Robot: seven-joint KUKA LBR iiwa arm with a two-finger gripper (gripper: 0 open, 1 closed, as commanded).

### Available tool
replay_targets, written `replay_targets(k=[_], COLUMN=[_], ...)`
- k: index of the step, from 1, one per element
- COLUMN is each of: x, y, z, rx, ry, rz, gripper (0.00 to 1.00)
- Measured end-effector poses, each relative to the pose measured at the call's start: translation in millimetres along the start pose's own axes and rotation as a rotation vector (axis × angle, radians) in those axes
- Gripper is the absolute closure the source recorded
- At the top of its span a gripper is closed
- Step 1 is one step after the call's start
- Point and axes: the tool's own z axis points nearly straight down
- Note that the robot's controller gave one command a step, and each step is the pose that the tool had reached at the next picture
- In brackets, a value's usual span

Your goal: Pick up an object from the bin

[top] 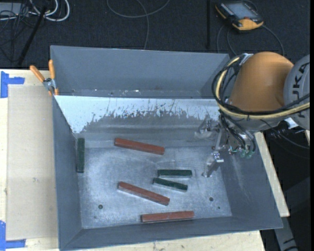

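Fingers (215,163) of the gripper (210,146) look spread apart to me, with nothing between them but the bare floor of the grey metal bin (146,82). Just left of the lower finger lie two short dark green bars (174,173), side by side and nearly touching. Farther left I see three long reddish-brown bars (139,146), well apart from one another, and a dark green strip (80,154) against the far left wall. Right of the fingers sits the arm's rounded orange cover (259,82), ringed by cables.
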Motion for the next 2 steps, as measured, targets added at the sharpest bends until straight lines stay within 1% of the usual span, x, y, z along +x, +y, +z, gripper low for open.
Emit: replay_targets(k=[1,2], x=[5.8,7.7], y=[15.7,13.8], z=[115.0,117.6], rx=[0.001,0.004], ry=[-0.014,-0.013], rz=[-0.231,-0.231], gripper=[1.0,0.0])
